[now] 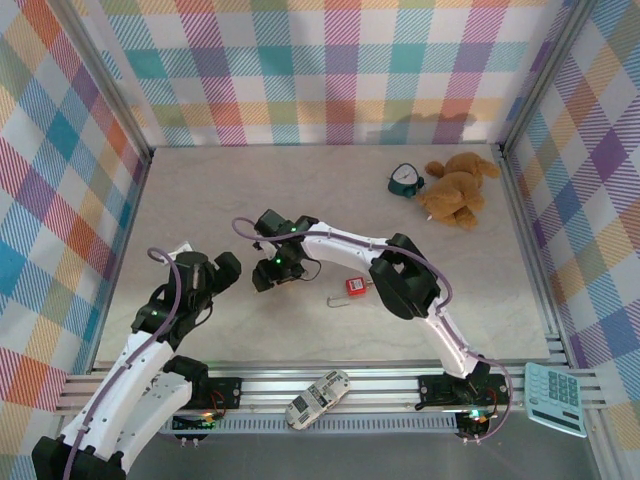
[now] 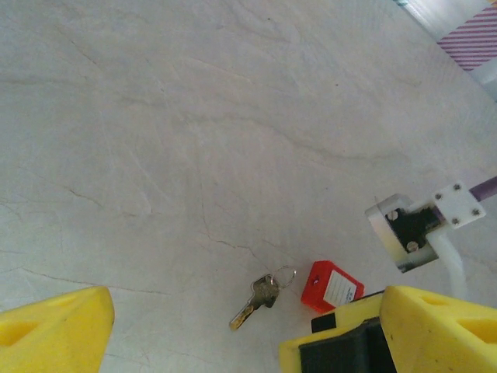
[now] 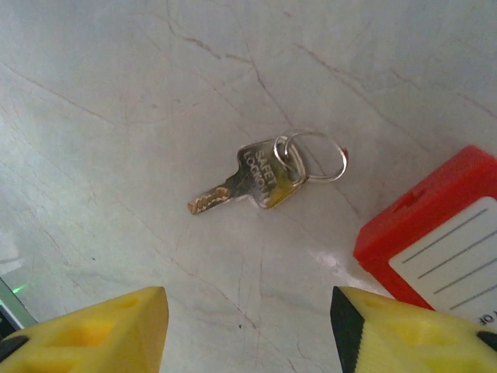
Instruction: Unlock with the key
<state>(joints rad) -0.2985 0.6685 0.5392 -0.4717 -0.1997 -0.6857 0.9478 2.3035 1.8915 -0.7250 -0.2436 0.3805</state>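
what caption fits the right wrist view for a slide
Open right pincer over the key, red lock beside it on the table.

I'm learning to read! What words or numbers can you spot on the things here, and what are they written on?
"SAFE..." above "LOCK...": stamped on the key; the ends of both words are hard to make out.
White label on the red padlock: blank ruled lines, plus tiny print at the picture's edge, too cut off to read.
Calculator buttons: too small to read.
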